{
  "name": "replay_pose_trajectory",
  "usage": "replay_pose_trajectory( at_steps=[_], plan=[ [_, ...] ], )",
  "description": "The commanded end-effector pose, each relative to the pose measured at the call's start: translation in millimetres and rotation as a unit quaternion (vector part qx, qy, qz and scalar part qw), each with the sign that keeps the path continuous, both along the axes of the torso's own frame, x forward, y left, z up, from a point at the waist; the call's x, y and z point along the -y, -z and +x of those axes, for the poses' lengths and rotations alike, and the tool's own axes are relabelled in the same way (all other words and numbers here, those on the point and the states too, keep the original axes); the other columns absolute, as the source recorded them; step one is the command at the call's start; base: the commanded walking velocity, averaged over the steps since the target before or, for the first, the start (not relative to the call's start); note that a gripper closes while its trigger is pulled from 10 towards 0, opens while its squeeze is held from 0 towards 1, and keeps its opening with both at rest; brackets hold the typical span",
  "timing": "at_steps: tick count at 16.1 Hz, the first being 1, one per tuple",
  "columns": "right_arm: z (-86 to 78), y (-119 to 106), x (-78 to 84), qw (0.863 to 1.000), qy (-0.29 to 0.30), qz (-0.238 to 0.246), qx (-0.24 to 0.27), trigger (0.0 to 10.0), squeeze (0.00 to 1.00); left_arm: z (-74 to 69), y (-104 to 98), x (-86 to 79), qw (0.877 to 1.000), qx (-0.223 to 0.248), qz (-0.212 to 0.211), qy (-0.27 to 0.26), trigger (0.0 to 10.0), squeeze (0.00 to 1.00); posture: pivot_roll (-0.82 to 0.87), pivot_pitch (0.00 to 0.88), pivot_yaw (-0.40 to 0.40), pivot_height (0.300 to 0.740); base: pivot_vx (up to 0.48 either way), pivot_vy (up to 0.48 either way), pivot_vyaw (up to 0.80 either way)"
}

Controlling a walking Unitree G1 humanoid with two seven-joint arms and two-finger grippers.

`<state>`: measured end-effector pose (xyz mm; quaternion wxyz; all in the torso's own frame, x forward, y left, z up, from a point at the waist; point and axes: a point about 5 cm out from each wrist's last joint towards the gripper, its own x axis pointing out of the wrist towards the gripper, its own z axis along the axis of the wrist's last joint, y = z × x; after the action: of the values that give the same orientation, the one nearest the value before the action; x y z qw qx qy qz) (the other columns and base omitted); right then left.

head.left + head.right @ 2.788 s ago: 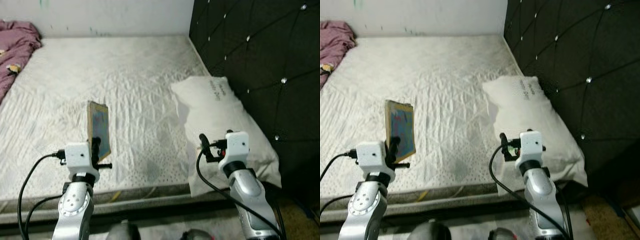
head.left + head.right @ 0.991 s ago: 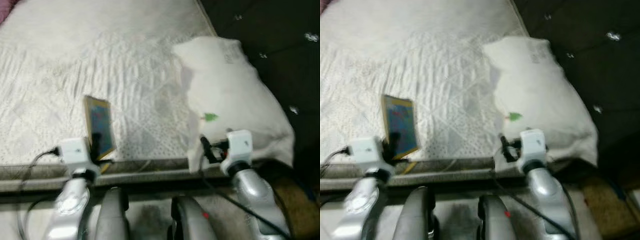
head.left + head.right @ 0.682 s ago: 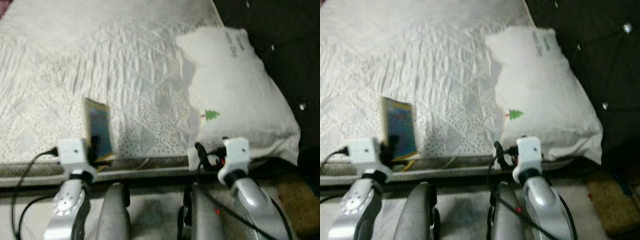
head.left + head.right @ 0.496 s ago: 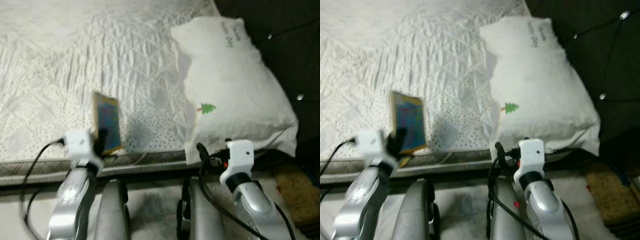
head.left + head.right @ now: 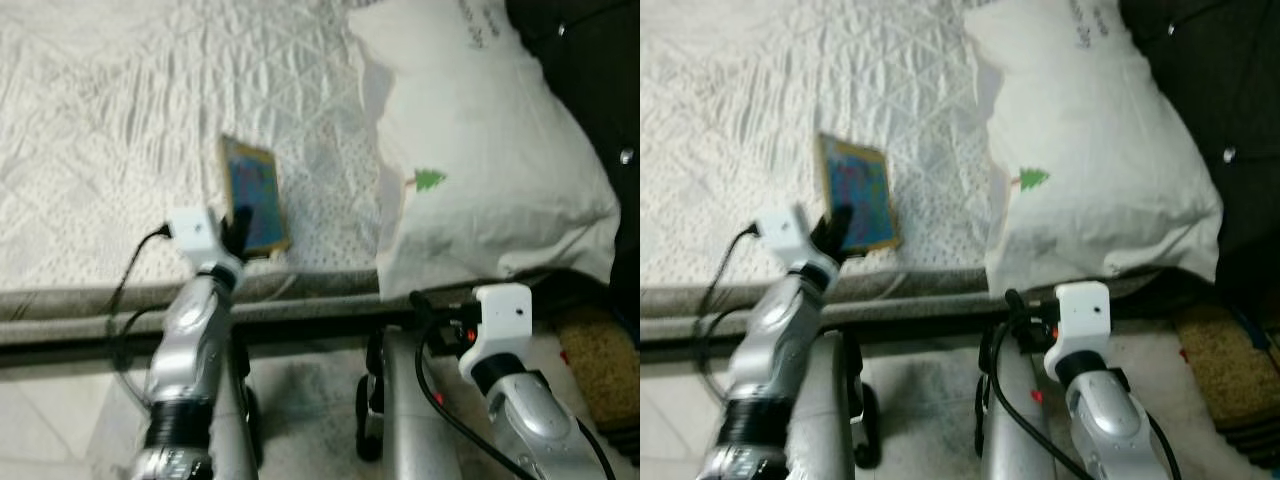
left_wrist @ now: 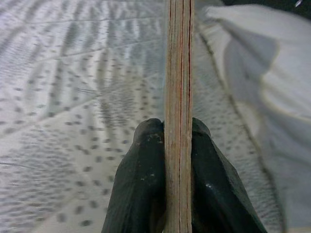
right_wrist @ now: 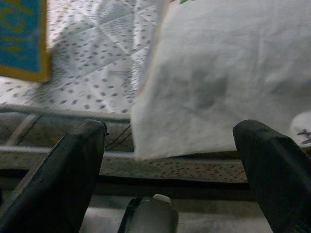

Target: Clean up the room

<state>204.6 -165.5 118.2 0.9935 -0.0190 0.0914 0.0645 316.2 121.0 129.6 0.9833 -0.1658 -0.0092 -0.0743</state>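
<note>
A thin book (image 5: 254, 195) with a yellow border and blue cover stands almost upright over the white quilted mattress (image 5: 120, 120), near its front edge. My left gripper (image 5: 237, 222) is shut on the book's lower edge; the left wrist view looks along the book's edge (image 6: 178, 97) clamped between both black fingers (image 6: 141, 184). My right gripper (image 5: 432, 318) is held low in front of the bed frame, below the white pillow (image 5: 480, 140). Its fingers (image 7: 73, 170) stand wide open with nothing between them, and the book's corner (image 7: 22, 39) shows beyond.
The pillow with a small green tree print (image 5: 429, 180) lies at the mattress's right side against a dark tufted headboard (image 5: 590, 60). The bed's front rail (image 5: 300, 315) runs across below. My own legs (image 5: 400, 420) and a brown rug (image 5: 600, 365) are on the floor.
My view has tilted down and closer to the bed. The left arm has moved down, lowering the book towards the mattress. The right gripper has dropped below the bed's edge.
</note>
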Motion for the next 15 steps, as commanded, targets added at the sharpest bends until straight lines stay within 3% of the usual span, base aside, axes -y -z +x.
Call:
replay_pose_trajectory(
  at_steps=[1,4,9,10,11,13,15],
  plan=[
    [-2.0,-1.2,0.3,1.0,-0.001,0.001,-0.003,10.0,0.0,1.6,4.1,14.4,0.999,-0.01,-0.023,0.028,10.0,0.0,-0.13,0.311,-0.013,0.561,0.0,0.0,0.0],
    [0.4,-3.9,-0.5,1.0,-0.001,0.013,0.007,10.0,0.0,10.1,-3.2,35.0,0.995,-0.018,-0.084,0.048,10.0,0.0,-0.13,0.302,-0.008,0.542,0.0,0.0,0.0],
    [-2.4,-5.5,3.5,1.0,0.01,0.003,0.008,10.0,0.0,14.4,-4.6,56.2,0.984,-0.073,-0.134,0.089,10.0,0.0,-0.14,0.285,-0.002,0.532,0.0,0.0,0.0],
    [-2.7,-5.9,4.0,1.0,0.011,0.002,0.009,10.0,0.0,15.0,-3.2,59.0,0.98,-0.083,-0.149,0.102,10.0,0.0,-0.15,0.28,-0.003,0.532,0.0,0.0,0.0],
    [-3.2,-7.6,4.7,1.0,0.012,-0.001,0.011,10.0,0.0,17.8,10.0,67.6,0.967,-0.149,-0.157,0.131,10.0,0.0,-0.16,0.276,-0.005,0.532,0.0,0.0,0.0],
    [-2.9,-7.9,5.2,1.0,0.012,-0.002,0.012,10.0,0.0,18.4,10.2,75.6,0.952,-0.176,-0.202,0.149,10.0,0.0,-0.16,0.266,-0.005,0.532,0.0,0.0,0.0],
    [-5.7,-7.5,5.2,1.0,0.011,-0.003,0.011,10.0,0.0,19.8,8.7,84.1,0.943,-0.197,-0.199,0.178,10.0,0.0,-0.17,0.257,-0.003,0.532,0.0,0.0,0.0]
  ],
)
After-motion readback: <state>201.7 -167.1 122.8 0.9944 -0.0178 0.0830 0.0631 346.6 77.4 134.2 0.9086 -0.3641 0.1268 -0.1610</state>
